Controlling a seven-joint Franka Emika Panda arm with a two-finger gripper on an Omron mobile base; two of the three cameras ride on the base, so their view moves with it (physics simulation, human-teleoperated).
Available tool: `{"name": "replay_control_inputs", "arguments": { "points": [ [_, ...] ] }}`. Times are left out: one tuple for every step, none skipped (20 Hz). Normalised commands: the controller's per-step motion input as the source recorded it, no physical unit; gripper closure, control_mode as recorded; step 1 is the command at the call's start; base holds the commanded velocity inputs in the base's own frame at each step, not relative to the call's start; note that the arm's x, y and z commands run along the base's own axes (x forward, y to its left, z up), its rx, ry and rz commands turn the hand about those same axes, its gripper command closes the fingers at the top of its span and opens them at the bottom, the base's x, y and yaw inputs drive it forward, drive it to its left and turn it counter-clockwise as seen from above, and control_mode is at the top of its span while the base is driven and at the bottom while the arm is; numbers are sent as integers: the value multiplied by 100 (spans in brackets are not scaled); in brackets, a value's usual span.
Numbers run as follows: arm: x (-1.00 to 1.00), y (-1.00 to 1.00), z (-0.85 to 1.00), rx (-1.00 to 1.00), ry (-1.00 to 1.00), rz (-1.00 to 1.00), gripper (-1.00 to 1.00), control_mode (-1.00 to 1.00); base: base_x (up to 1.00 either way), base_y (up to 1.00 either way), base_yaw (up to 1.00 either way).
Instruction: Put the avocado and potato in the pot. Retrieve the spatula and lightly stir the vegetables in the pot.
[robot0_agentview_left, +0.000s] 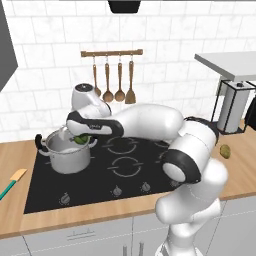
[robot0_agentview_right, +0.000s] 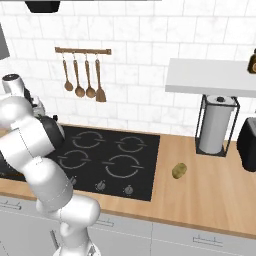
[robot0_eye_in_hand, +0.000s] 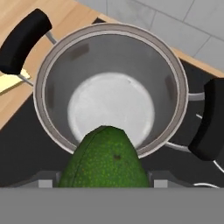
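Observation:
My gripper is shut on the dark green avocado and holds it just above the near rim of the steel pot. In the hand view the avocado sits between the fingers of the gripper, over the edge of the pot, whose inside is bare. The potato lies on the wooden counter right of the hob, and the right base view shows the potato there too. The spatula rests on the counter left of the hob, its tan blade beside the pot's black handle.
The pot stands on the back left burner of the black hob. Wooden spoons and a turner hang from a rail on the tiled wall. A paper towel holder and a black appliance stand under a shelf at the right.

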Motion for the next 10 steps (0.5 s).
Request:
{"name": "replay_control_inputs", "arguments": {
  "points": [
    [46,23,-2,0,0,-1,100,-100,0,0,0],
    [43,31,0,0,0,-2,100,-100,0,0,0],
    [38,31,-4,0,0,-2,100,-100,0,0,0],
    [31,34,-8,0,0,-3,100,-100,0,0,0],
    [24,32,-9,0,0,-3,100,-100,0,0,0],
    [21,31,-9,-6,0,-2,100,-100,0,0,0],
    [22,29,-16,-8,0,-3,100,-100,0,0,0],
    [11,27,-22,-9,0,-5,100,-100,0,0,0],
    [9,26,-25,-9,0,-6,100,-100,0,0,0],
    [9,19,-24,-6,0,-5,100,-100,0,0,0]
  ]
}}
